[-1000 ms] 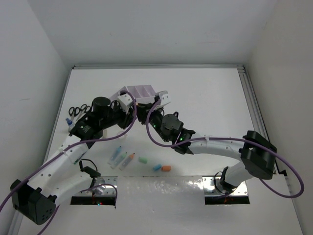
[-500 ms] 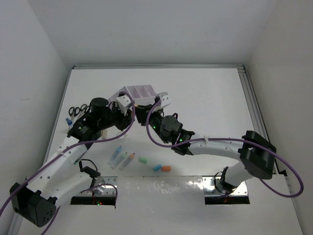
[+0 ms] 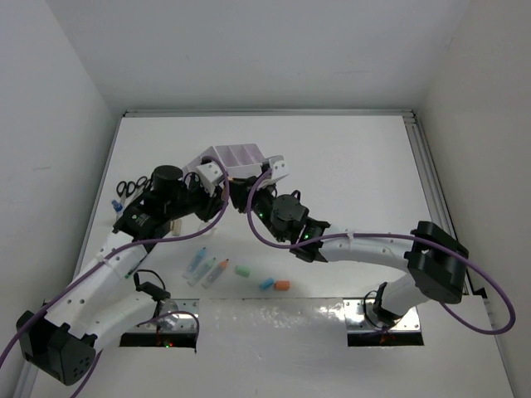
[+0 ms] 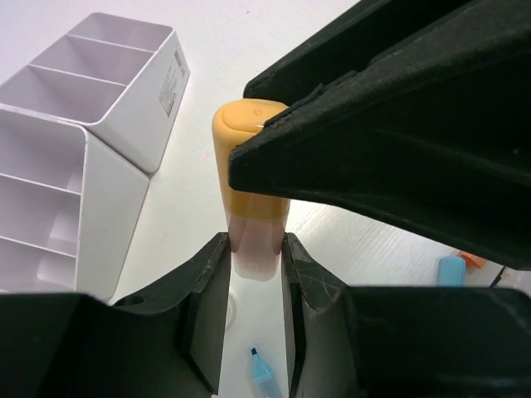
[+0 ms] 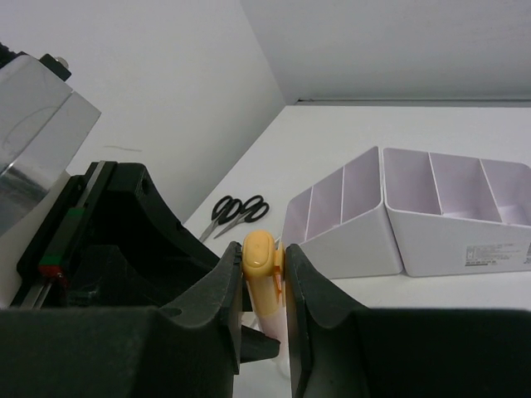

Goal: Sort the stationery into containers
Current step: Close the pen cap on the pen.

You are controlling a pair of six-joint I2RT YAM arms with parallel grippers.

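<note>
A pen with a pale pink body and a yellow-orange cap (image 4: 253, 166) hangs in the air between the two grippers, in front of the containers (image 3: 236, 156). My left gripper (image 4: 255, 249) is shut on the pink body. My right gripper (image 5: 264, 261) is shut on the cap (image 5: 260, 255). In the top view the two grippers meet, left (image 3: 224, 192) and right (image 3: 249, 196), and hide the pen. The lilac-white containers (image 5: 431, 215) are two units standing side by side, with nothing showing in their compartments (image 4: 91, 79).
Three pens (image 3: 197, 264) (image 3: 216, 272) and green (image 3: 242, 271), blue (image 3: 266, 283) and orange (image 3: 282, 285) capsules lie near the front. Black scissors (image 3: 133, 186) and a blue-capped bottle (image 3: 116, 204) sit by the left wall. The right arm's cable loops over the middle.
The left wrist has barely moved. Both grippers keep their hold on the pen, and the things on the table have not moved.
</note>
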